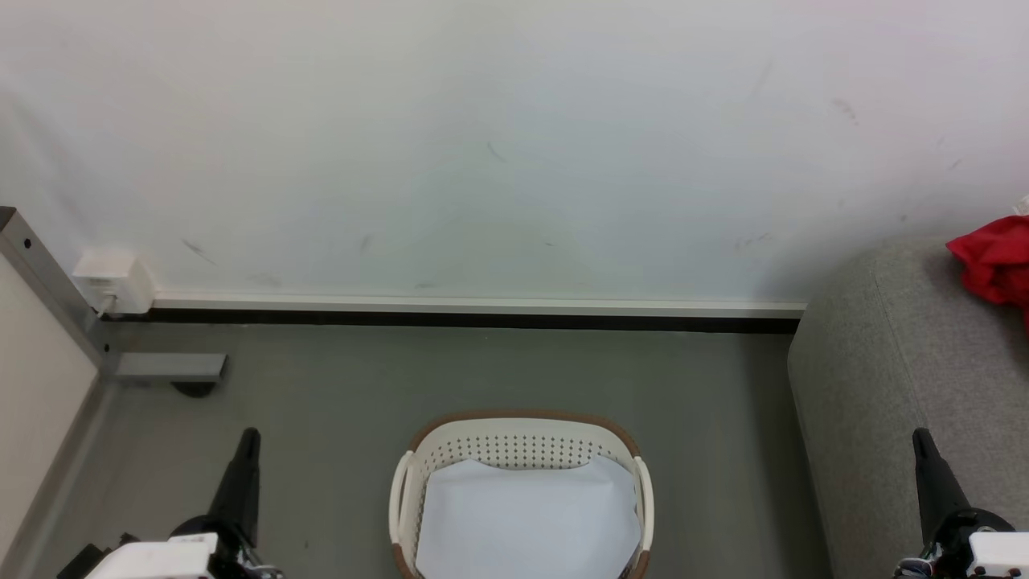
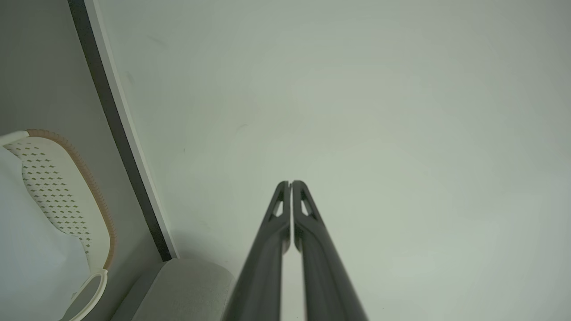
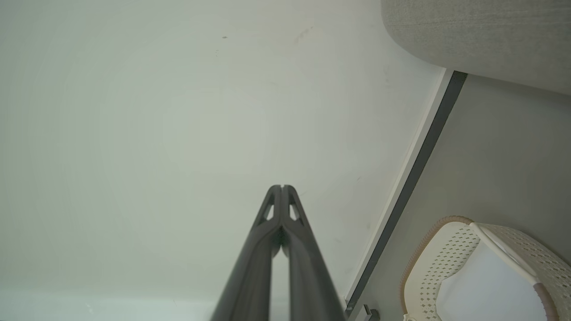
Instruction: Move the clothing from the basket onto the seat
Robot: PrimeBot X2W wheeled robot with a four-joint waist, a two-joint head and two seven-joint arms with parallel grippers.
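Left pincer (image 1: 250, 438): two long dark fingers pressed together, tip against tip. It sits at 7 o'clock in the head view and points toward 12 over the floor.
Right pincer (image 1: 921, 441): its dark fingers are also pressed together, tips meeting. It sits at 5 o'clock in the head view and points toward 12 in front of the sofa's side.
Oval white plastic laundry basket with perforated sides and a brown rim (image 1: 514, 450): stands on the floor at 6 o'clock in the head view, between the two pincers and apart from both.
Flat white sheet (image 1: 526, 515): lies inside the basket, covering its bottom.
Soft bright red fabric clothing (image 1: 995, 261): bunched on top of the sofa at 3 o'clock in the head view, cut off by the picture's edge and well apart from the basket.
Large grey fabric-upholstered sofa with rounded edges (image 1: 876, 378): takes up 3 to 5 o'clock, its end against the wall and a strip of floor between it and the basket.
Dull grey floor (image 1: 338, 386): runs up to a white skirting board with a dark strip beneath.
Pale scuffed wall (image 1: 498, 145): spans 10 to 2 o'clock.
Small white plastic box (image 1: 112, 281): low on the wall at 9 o'clock, beside a grey metal frame leg (image 1: 44, 281).
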